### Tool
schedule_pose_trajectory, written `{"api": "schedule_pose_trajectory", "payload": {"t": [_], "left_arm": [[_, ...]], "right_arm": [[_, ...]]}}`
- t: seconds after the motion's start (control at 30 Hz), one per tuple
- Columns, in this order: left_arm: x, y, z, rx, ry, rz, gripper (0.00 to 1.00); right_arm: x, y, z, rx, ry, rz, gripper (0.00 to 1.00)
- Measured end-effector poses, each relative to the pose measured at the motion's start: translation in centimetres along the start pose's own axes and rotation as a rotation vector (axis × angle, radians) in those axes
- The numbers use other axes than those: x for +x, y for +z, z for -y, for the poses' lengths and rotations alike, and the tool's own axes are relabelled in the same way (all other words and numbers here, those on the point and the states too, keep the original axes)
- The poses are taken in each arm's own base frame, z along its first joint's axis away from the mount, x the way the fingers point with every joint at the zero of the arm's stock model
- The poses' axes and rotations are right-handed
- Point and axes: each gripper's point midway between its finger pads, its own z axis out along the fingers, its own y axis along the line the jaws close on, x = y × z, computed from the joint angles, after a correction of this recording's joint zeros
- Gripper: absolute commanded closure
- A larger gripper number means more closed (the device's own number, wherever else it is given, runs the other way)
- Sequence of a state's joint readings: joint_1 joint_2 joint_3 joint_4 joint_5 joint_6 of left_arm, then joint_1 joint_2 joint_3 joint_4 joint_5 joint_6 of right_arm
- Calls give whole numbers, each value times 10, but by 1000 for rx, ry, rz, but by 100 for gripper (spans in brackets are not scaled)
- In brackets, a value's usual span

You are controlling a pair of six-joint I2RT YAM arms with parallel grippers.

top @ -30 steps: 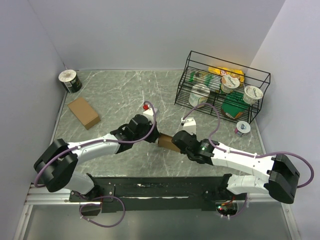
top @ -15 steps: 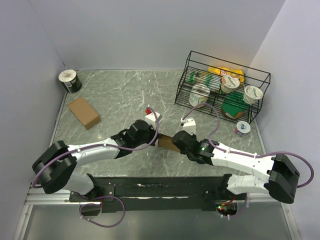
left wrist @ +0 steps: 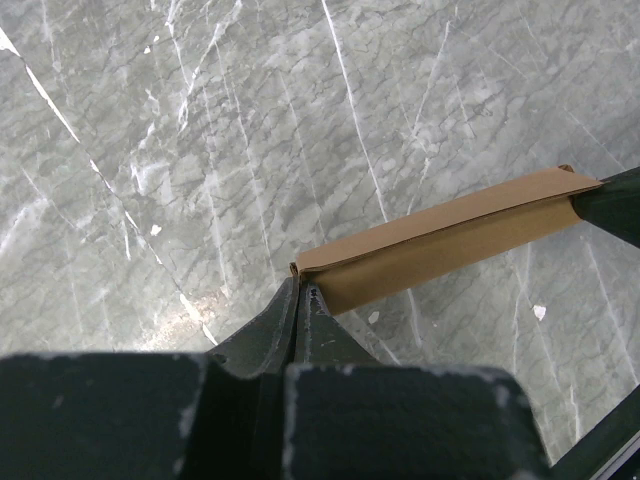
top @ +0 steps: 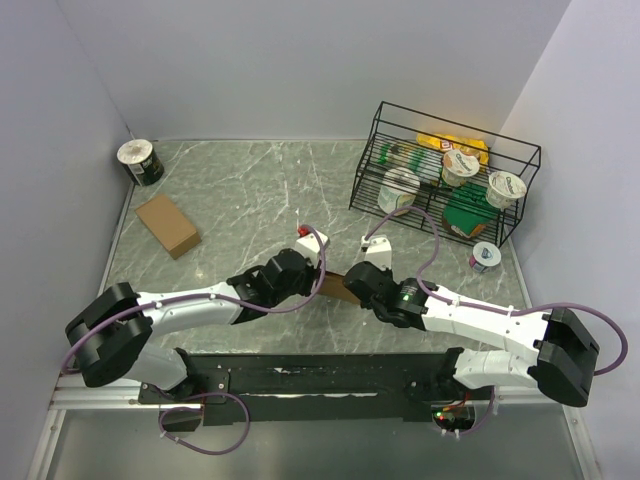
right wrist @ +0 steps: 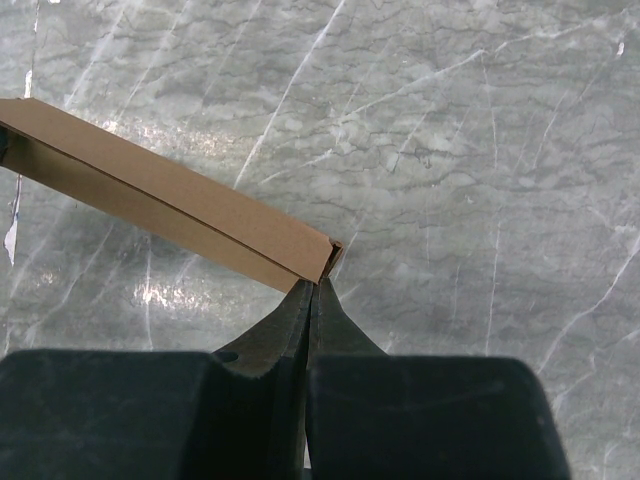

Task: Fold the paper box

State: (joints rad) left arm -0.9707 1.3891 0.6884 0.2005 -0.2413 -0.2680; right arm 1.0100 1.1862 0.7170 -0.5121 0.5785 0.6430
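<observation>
The paper box (top: 338,287) is a flattened brown cardboard strip held just above the marble table between my two arms. In the left wrist view the left gripper (left wrist: 300,287) is shut, pinching the near corner of the paper box (left wrist: 440,240), which runs away to the upper right. In the right wrist view the right gripper (right wrist: 318,283) is shut on the opposite end of the paper box (right wrist: 170,200), which stretches off to the upper left. From above, the left gripper (top: 322,279) and right gripper (top: 352,290) sit close together, hiding most of the cardboard.
A second, fully formed brown box (top: 168,224) lies at the left. A dark can (top: 140,162) stands in the far left corner. A black wire rack (top: 445,172) with cups and packets fills the far right, and a small cup (top: 485,256) sits beside it.
The left arm has swung right and nearer, closing in on the right gripper. Less of the cardboard shows between the two grippers. The right arm has barely moved.
</observation>
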Motion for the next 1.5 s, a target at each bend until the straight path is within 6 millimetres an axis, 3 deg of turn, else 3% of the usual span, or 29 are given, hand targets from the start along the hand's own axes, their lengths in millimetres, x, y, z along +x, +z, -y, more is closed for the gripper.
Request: {"api": "schedule_pose_trajectory", "payload": {"t": [1.5], "left_arm": [[5,-8,9,51,-37,6,99]], "right_arm": [[0,0,1,7,-3,0,100]]}}
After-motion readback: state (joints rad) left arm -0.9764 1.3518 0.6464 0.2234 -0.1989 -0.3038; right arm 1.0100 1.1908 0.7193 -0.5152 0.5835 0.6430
